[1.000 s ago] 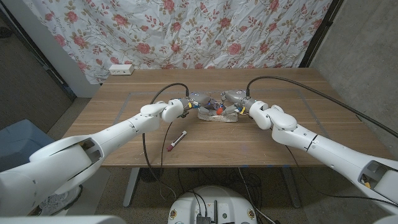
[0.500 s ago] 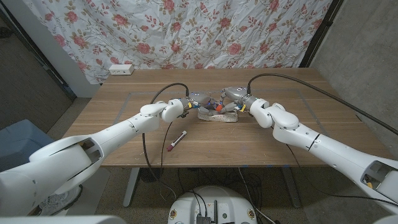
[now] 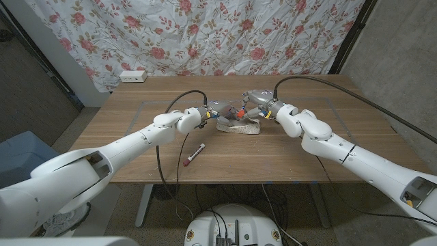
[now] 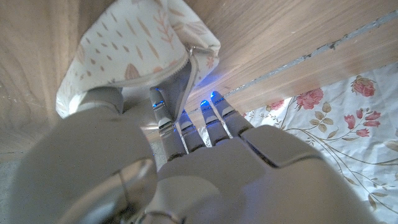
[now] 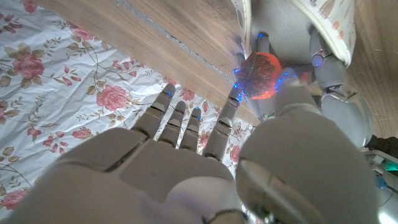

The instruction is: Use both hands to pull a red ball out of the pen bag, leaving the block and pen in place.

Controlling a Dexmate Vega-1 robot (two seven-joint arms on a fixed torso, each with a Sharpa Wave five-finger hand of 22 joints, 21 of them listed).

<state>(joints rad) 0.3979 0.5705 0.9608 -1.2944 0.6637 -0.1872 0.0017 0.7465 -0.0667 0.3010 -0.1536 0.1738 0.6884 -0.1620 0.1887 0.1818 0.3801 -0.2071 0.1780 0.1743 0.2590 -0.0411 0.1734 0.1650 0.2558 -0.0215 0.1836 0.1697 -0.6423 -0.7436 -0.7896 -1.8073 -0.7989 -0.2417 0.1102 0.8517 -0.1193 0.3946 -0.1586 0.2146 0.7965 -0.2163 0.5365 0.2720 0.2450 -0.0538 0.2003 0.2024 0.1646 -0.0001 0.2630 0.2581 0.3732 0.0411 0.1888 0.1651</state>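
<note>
1. Where both arms met mid-table, the bag [image 3: 238, 126] lay on the wood w/ a hand at each end.
2. L hand [image 3: 213, 113] was at the bag's edge: in the L wrist view its fingers [image 4: 163, 118] were part open by the zipper.
3. R hand [image 3: 258, 104] pinched the ball [image 5: 259, 75] betw. thumb and a finger, other fingers spread; ball sat just at the bag's mouth, above the fabric, as a red spot in the head view.
4. Block: couldn't tell, hidden or too small.
5. A pen [image 3: 193, 154] lay on the table [image 3: 123, 130] nearer the robot, well apart from the bag.
6. Table: brown wood grain, faint taped outline on top.
7. Room: rose-print curtain [image 3: 205, 34] behind; white power strip [image 3: 133, 76] at far L corner; grey walls on both sides.
</note>
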